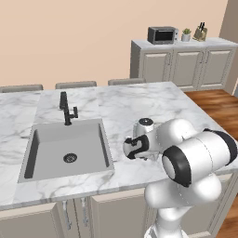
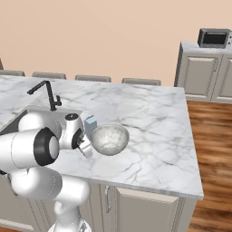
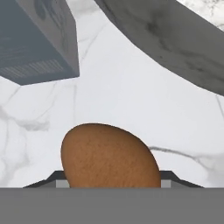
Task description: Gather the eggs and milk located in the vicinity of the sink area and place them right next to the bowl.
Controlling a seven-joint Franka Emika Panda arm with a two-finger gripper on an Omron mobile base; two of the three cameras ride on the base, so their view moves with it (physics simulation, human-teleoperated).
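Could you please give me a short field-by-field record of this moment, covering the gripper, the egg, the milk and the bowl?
gripper: low over the counter, closed on a brown egg
egg: brown, between the fingertips, above the marble counter
milk: upright carton just left of the bowl in the right base view
bowl: pale, speckled inside, on the counter right of the sink
second egg: not located
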